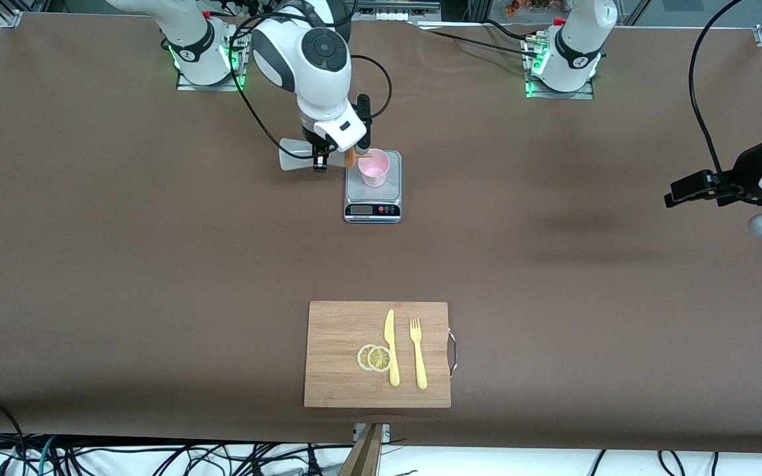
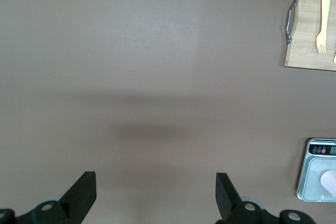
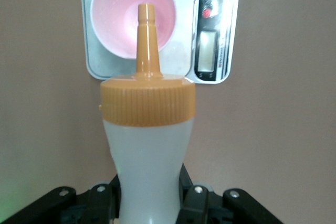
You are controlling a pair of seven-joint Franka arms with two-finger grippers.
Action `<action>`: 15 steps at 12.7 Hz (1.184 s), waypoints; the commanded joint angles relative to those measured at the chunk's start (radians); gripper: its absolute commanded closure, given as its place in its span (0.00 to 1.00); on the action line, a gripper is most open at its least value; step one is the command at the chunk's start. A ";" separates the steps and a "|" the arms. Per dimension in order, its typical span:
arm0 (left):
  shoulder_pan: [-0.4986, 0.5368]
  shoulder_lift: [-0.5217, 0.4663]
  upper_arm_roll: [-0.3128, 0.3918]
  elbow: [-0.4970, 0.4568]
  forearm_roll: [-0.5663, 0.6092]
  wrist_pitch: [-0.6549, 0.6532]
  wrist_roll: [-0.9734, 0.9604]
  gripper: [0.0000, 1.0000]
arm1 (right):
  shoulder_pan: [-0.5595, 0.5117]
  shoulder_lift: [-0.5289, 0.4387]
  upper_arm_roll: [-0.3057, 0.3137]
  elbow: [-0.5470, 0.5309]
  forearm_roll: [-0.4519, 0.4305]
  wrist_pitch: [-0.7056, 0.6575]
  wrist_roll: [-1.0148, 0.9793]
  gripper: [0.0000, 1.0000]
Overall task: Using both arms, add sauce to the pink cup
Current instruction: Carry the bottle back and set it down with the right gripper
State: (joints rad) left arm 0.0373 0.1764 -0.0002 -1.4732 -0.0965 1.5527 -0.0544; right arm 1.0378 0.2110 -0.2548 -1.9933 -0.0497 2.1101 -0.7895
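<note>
The sauce (image 1: 295, 156) is a whitish squeeze bottle with an orange cap. It is tipped on its side, and its nozzle reaches over the rim of the pink cup (image 1: 374, 168). My right gripper (image 1: 319, 157) is shut on the bottle's waist. In the right wrist view the sauce (image 3: 149, 140) points at the pink cup (image 3: 121, 19), with the right gripper (image 3: 149, 195) clamped round the bottle body. The cup stands on a small scale (image 1: 372, 198). My left gripper (image 1: 678, 188) waits open and empty over bare table at the left arm's end. The left wrist view shows the left gripper (image 2: 156, 190) holding nothing.
A wooden cutting board (image 1: 338, 330) lies nearer the front camera than the scale. On it are a yellow knife (image 1: 391, 347), a yellow fork (image 1: 418, 354) and two lemon slices (image 1: 374, 357). Black cables trail from both arms.
</note>
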 commanded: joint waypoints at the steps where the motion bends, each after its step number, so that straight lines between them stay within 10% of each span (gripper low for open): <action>1: -0.007 0.012 0.002 0.033 0.027 -0.023 0.019 0.00 | 0.004 -0.094 -0.033 -0.109 0.082 0.106 -0.103 0.82; 15: -0.007 0.014 0.002 0.034 0.026 -0.023 0.019 0.00 | -0.082 -0.081 -0.462 -0.108 0.942 -0.114 -1.052 0.82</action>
State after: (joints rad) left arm 0.0372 0.1777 -0.0002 -1.4714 -0.0965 1.5527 -0.0544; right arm 1.0013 0.1001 -0.7098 -2.0988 0.7833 2.0446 -1.7140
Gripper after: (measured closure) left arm 0.000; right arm 0.630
